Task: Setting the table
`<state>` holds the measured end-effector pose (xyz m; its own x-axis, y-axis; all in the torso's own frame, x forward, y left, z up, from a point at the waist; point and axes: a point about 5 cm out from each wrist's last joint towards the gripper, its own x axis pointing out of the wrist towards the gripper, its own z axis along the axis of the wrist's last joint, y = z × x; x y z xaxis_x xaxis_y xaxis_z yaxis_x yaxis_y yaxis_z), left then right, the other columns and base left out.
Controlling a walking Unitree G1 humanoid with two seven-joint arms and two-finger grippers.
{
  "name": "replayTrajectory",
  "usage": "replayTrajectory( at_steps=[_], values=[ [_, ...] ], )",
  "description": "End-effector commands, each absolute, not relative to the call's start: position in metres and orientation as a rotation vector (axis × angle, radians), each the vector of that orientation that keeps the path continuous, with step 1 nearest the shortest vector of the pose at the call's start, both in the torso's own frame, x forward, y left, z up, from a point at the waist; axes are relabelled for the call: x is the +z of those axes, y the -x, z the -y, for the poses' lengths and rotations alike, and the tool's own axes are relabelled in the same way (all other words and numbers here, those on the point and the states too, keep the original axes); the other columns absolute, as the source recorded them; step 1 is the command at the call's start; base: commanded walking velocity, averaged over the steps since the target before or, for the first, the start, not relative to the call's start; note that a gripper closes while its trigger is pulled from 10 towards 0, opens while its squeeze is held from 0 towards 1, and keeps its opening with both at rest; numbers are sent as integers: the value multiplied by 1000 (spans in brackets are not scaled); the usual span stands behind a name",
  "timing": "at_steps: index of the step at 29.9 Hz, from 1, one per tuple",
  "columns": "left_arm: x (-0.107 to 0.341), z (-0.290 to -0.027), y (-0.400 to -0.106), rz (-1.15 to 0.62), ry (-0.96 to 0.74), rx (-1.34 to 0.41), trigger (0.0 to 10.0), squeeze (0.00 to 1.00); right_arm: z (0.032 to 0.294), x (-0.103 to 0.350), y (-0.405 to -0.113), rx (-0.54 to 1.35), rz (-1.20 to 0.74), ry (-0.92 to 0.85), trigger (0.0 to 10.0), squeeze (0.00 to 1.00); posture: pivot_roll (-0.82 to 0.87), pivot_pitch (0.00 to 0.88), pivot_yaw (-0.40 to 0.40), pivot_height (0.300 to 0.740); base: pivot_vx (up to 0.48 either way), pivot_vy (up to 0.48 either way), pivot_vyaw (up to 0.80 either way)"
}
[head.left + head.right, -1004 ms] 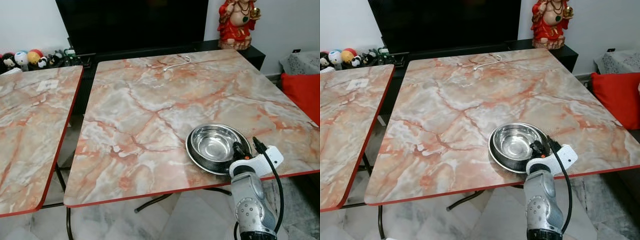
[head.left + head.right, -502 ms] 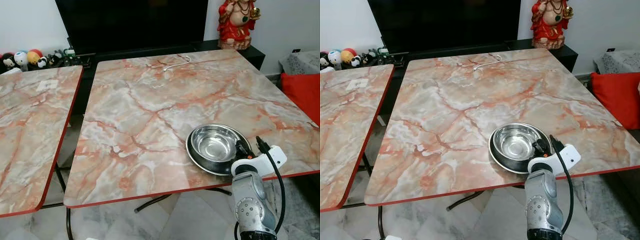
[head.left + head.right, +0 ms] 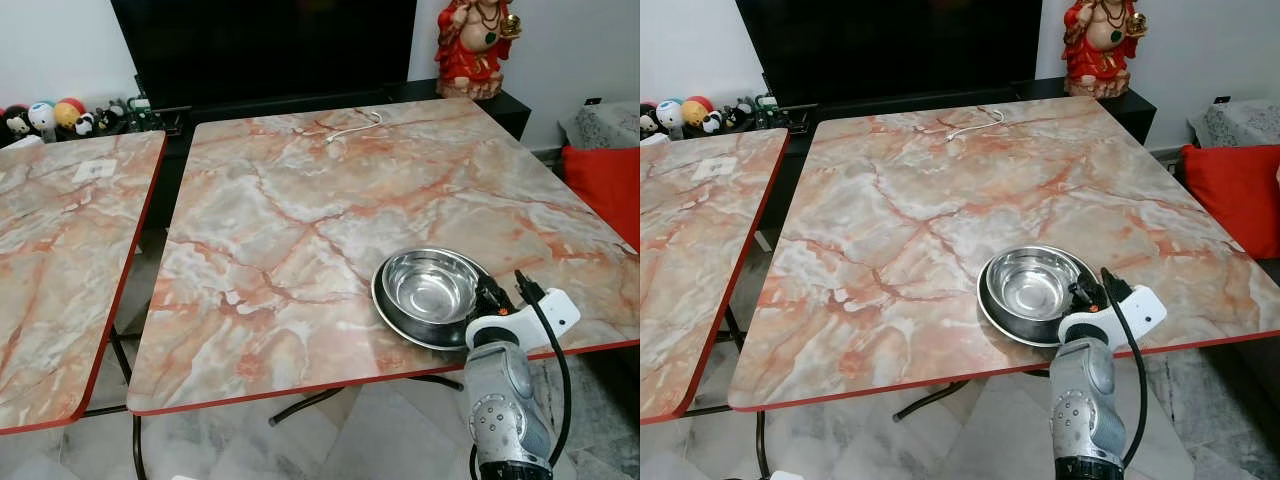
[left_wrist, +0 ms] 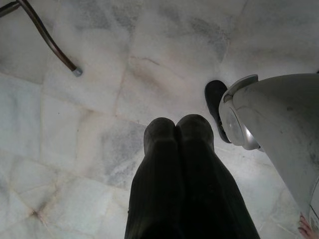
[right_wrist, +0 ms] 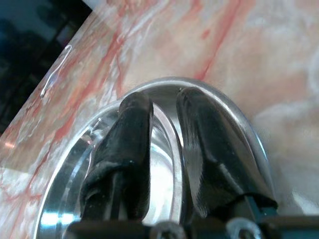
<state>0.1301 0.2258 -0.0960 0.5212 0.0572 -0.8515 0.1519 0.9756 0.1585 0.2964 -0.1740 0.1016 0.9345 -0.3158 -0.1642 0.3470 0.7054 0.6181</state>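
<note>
A shiny steel bowl [image 3: 430, 288] rests inside a darker steel plate [image 3: 392, 320] near the front right edge of the marble table [image 3: 300, 200]. My right gripper [image 3: 490, 297] is at the bowl's right rim. In the right wrist view one black finger [image 5: 129, 134] lies inside the bowl and the other [image 5: 209, 144] outside, with the rim [image 5: 167, 124] between them, not pinched. My left gripper [image 4: 175, 124] hangs idle over the pale floor tiles, its two fingers pressed together and holding nothing.
A second marble table [image 3: 60, 250] stands to the left across a narrow gap. A white cable [image 3: 352, 125] lies at the far edge, before a dark TV [image 3: 260, 40] and a red statue [image 3: 475, 45]. A red cushion [image 3: 605, 185] is at the right. A table leg [image 4: 47, 37] stands on the floor.
My right wrist has shifted slightly to the right along the table's front edge. The bowl and plate stay where they were.
</note>
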Motion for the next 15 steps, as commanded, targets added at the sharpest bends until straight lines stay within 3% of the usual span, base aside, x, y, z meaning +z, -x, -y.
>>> replayTrajectory(
  at_steps=[1, 6, 15],
  values=[
    [-96, -231, -126, -1041, -233, -43, 10000, 0, 162, 116, -297, -301, 34, -616, 10000, 0, 23, 0, 50, 740, 0, 0, 0],
    [-96, -231, -126, -1040, -232, -40, 10000, 0, 154, 135, -296, -208, 145, -420, 10000, 0, 18, 0, 48, 740, 0, 0, 0],
    [-97, -230, -126, -1035, -227, -40, 10000, 0, 145, 127, -283, -120, 128, -191, 10000, 0, 7, 0, 41, 740, 0, 0, 0]
  ],
)
